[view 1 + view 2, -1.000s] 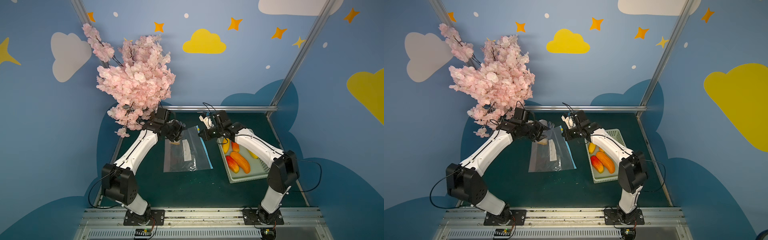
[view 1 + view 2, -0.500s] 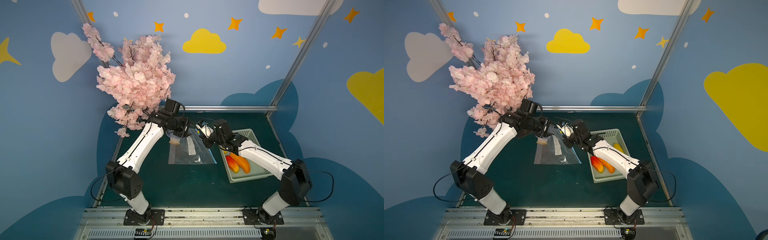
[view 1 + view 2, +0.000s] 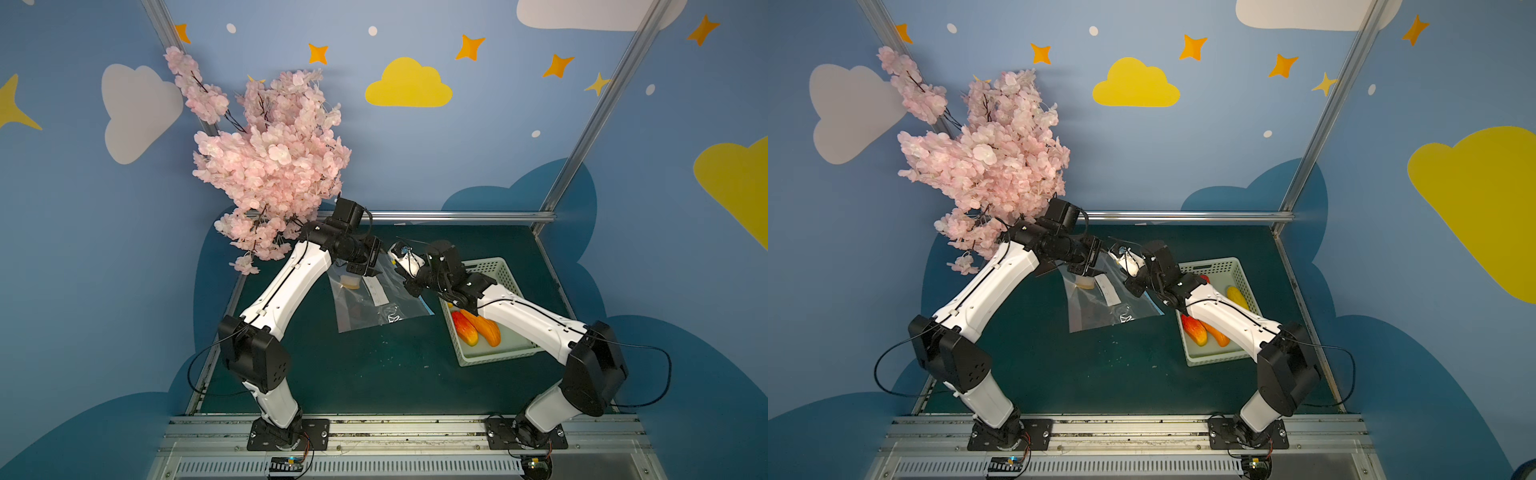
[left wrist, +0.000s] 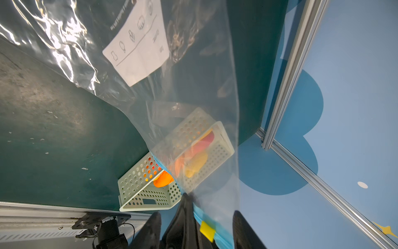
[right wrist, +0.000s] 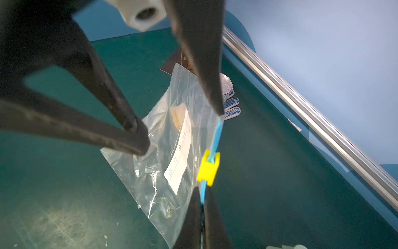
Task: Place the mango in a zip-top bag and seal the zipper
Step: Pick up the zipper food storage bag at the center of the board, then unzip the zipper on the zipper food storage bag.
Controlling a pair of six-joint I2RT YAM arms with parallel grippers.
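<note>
Pinching the zipper (image 5: 216, 138) edge-on, the right gripper (image 5: 202, 194) is closed tight on the light blue strip, right next to a yellow slider (image 5: 208, 170) that sits astride it. Left gripper (image 5: 180, 130) stands spread about halfway, holding nothing. One finger (image 5: 206, 64) meets the far end of the strip with its tip, and the other rests against the clear plastic. Zip-top bag (image 3: 374, 303) is clear and crinkly, streaked with glare. Its zipper side is raised between the two grippers and the rest trails down onto the green bench (image 3: 374, 374), between the arms. White label (image 4: 137, 43) on the bag carries a ruled line, a row of small outline icons and some fine print, all too small to read. Pale tan piece (image 5: 177, 116) lies under the bag beside the label; cannot tell what it is. Pale green perforated basket (image 3: 494, 357) sits just beside the bag on the right, holding a red-orange mango (image 3: 465, 330) and an orange mango (image 3: 488, 334). Right arm crosses over the basket and hides part of it. Pink blossom branch (image 3: 270, 166) overhangs the left arm's wrist. Dotted glove (image 5: 232, 105) lies on the bench beyond the bag.
</note>
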